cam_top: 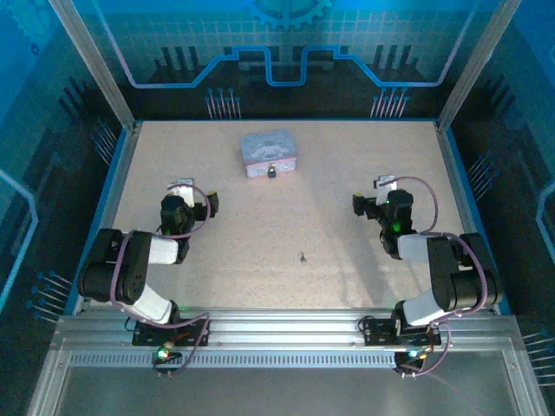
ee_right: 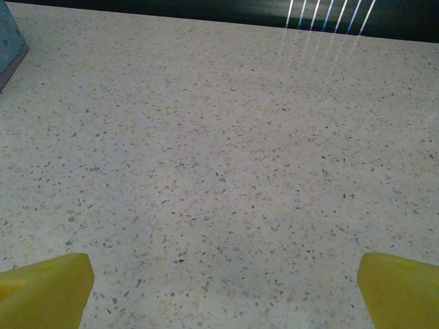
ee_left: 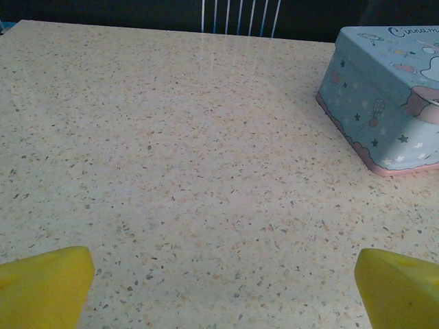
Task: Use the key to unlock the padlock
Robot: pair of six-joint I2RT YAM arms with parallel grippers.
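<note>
A tiny dark padlock [cam_top: 272, 172] hangs at the front face of the pale tin box [cam_top: 270, 152] at the table's back centre. The small dark key [cam_top: 302, 257] lies flat on the speckled table, between the two arms and nearer the front. My left gripper [cam_top: 192, 201] rests at the left, well apart from both, its yellow fingertips [ee_left: 44, 284] spread wide over bare table. My right gripper [cam_top: 375, 198] sits at the right, its yellow fingertips [ee_right: 401, 288] equally wide with nothing between them. The left wrist view catches the box [ee_left: 387, 96] at its upper right.
The box's corner [ee_right: 10, 41] shows at the right wrist view's left edge. A blue rim [cam_top: 117, 186] and metal frame posts bound the table. Open tabletop surrounds the key on all sides.
</note>
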